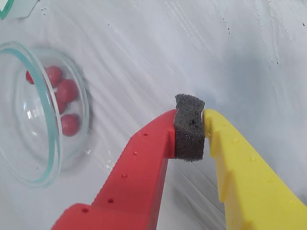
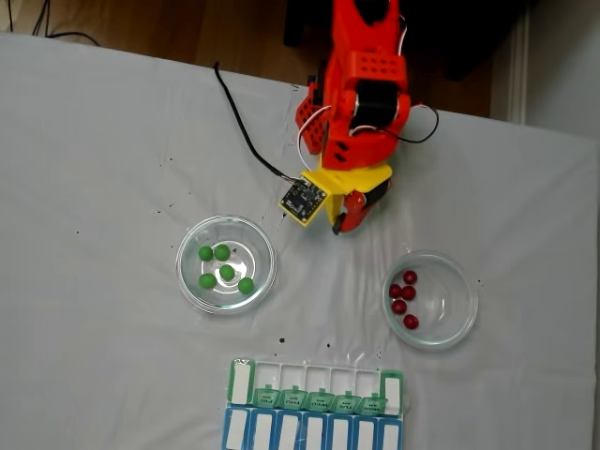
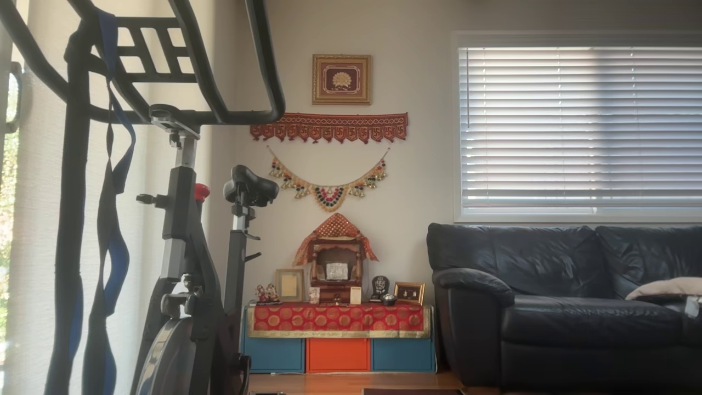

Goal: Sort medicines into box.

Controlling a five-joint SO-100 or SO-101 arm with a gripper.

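Gripper (image 1: 195, 125): red and yellow fingers pressed together on their own grey foam pad, holding no ball.
Red balls (image 2: 404, 298): in right glass dish (image 2: 459, 323).
Green balls (image 2: 223, 265): in left dish (image 2: 192, 286).
Pill box (image 2: 314, 403): near bottom edge, below both dishes.

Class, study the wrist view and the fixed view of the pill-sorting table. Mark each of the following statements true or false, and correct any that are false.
1. The green medicines lie in a glass dish. True.
2. The other dish holds six red medicines. False: four show in the fixed view.
3. The gripper holds a red ball. False: its fingers are shut on a grey foam pad, with no ball between them.
4. The pill organizer sits at the bottom edge of the fixed view. True.
5. The gripper is above the green dish. False: it is between the dishes.
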